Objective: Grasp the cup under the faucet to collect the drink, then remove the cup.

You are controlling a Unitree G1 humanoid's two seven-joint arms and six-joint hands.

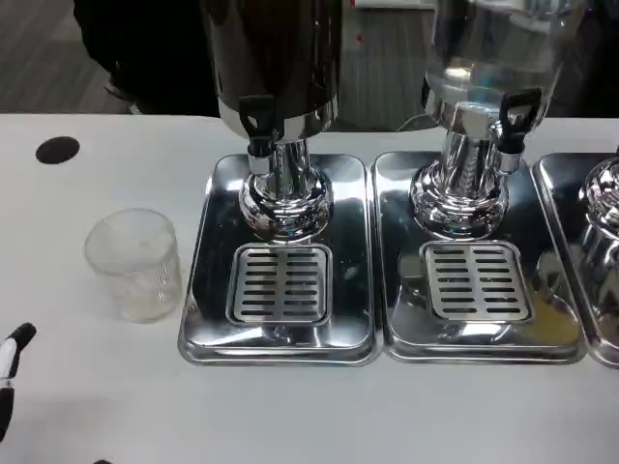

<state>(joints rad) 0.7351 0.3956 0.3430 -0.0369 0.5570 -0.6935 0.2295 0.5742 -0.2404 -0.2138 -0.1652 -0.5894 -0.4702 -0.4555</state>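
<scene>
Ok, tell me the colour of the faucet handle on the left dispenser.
Black, seen in the head view: the faucet handle.

Clear ribbed plastic cup (133, 263); glossy chrome trays (205, 290); matt white table (387, 411)

Only a bit of the robot shows, at the far lower left of the frame: fingertips of the left hand (12, 360). Upper finger is white w/ a rounded black tip, glossy, approx. at the left edge well below mid-height. Below it a second finger, thin, black, w/ a pale grey strip where it meets the frame edge. A tiny dark speck sits at the bottom edge, lower left; too small to tell what it is.
</scene>
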